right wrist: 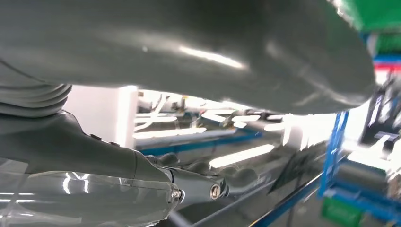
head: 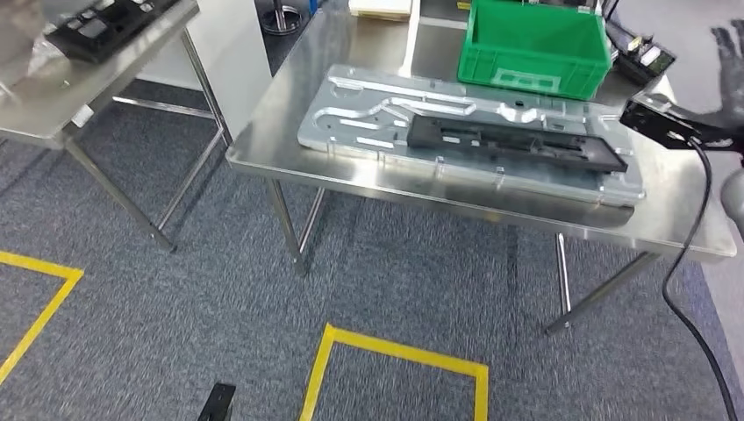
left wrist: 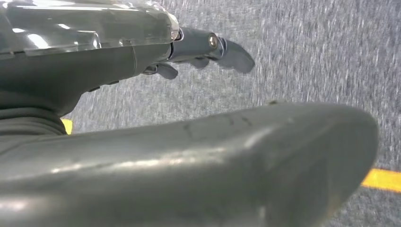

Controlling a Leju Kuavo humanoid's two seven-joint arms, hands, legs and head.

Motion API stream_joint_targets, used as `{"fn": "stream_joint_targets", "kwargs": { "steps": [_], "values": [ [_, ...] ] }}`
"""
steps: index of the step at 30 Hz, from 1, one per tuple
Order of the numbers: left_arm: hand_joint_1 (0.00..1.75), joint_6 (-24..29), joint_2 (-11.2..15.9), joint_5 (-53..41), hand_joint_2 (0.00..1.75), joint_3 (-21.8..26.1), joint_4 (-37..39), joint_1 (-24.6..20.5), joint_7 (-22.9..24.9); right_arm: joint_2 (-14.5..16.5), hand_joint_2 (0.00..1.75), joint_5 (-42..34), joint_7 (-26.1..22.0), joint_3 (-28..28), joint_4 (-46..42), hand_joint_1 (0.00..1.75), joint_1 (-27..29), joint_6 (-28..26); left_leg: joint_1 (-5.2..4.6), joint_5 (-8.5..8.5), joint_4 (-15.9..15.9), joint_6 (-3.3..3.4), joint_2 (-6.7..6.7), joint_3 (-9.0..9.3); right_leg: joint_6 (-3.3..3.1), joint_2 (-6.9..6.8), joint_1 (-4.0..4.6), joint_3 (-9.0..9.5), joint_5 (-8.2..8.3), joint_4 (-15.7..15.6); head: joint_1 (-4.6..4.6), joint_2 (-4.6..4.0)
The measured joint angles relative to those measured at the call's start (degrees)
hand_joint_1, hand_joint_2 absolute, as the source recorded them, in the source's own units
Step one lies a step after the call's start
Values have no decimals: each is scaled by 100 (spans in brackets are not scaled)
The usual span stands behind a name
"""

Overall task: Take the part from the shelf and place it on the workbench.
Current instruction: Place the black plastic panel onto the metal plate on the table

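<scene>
A long black part (head: 518,145) lies flat on a silver machined plate (head: 377,123) on the steel workbench (head: 289,132). At the far right edge of the head view my right hand (head: 726,61) is raised beside the bench with dark fingers spread and nothing in it. Its black wrist camera (head: 667,121) sits just below. In the right wrist view the right hand (right wrist: 189,47) holds nothing, and its fingers (right wrist: 203,182) are stretched out. My left hand (left wrist: 189,165) hangs over grey carpet, fingers (left wrist: 227,52) extended and empty.
A green crate (head: 535,44) stands at the back of the workbench. A second steel table (head: 88,83) with black trays stands to the left. Yellow tape lines (head: 395,351) mark the carpet. A blue shelf frame (right wrist: 333,151) is near my right hand. A black cable (head: 693,263) hangs at the right.
</scene>
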Motion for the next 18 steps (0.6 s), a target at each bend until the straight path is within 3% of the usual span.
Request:
{"fn": "stream_joint_targets", "kwargs": {
  "steps": [1,2,4,6,7,8,9,10,11,13,14,16,18],
  "values": [
    [0,1,-3,5,0,8,0,10,-7,-97,0,-31,-18,-65,-54,0,77,-92,3,58,-12,43,4,-42,36,3,-12,-12,11,-6,-1,0],
    [0,2,-4,15,0,16,0,16,-13,-213,0,-76,-36,-140,-116,0,185,-197,10,124,-27,98,8,-90,73,12,-24,-47,-83,50,-2,0],
    [0,3,-9,35,0,30,0,27,-25,-447,0,-190,-71,-308,-244,0,450,-377,32,271,-57,183,14,-233,134,42,-54,-194,-573,474,1,0],
    [0,4,-9,46,0,44,0,40,-43,-649,0,-318,-115,-498,-376,0,741,-503,23,409,-54,210,10,-416,174,62,-61,-375,-1090,1203,0,0],
    [0,4,-10,49,0,52,0,45,-52,-735,0,-384,-142,-588,-446,0,905,-553,18,477,-47,211,11,-512,183,68,-61,-406,-1165,1495,1,0],
    [0,4,-10,50,0,61,0,47,-60,-821,0,-458,-175,-687,-525,0,1085,-611,14,543,-36,207,14,-611,182,73,-61,-355,-1092,1633,1,0],
    [0,4,-10,49,0,66,0,47,-64,-902,0,-535,-213,-794,-615,0,1280,-679,11,604,-23,202,15,-705,172,75,-60,-208,-927,1583,1,0],
    [0,4,-10,46,0,69,0,46,-67,-979,0,-622,-259,-923,-719,0,1490,-760,8,663,-10,193,13,-792,152,75,-58,40,-764,1352,1,0],
    [0,4,-12,44,0,72,0,46,-68,-1054,0,-717,-312,-1081,-840,0,1711,-845,2,717,2,179,7,-860,119,73,-48,366,-731,958,1,0],
    [0,6,-20,40,0,76,0,46,-74,-1166,0,-919,-464,-1487,-1117,0,2225,-1014,-7,816,3,131,-9,-921,60,53,-11,939,-907,138,-3,0],
    [0,9,-24,40,0,78,0,46,-78,-1203,0,-1015,-548,-1723,-1247,0,2513,-1087,-3,864,-10,101,-16,-926,35,39,16,1089,-1006,-107,-4,0],
    [0,21,-26,41,0,82,0,58,-84,-1208,0,-1151,-701,-2202,-1449,0,3115,-1176,6,938,-47,31,-33,-935,-24,7,29,1101,-948,-221,-5,0],
    [0,37,-26,46,0,93,0,74,-83,-1138,0,-1214,-826,-2626,-1578,0,3629,-1189,2,697,100,-27,-27,-1021,-118,-17,-2,998,-814,-255,-8,0]
  ]
}}
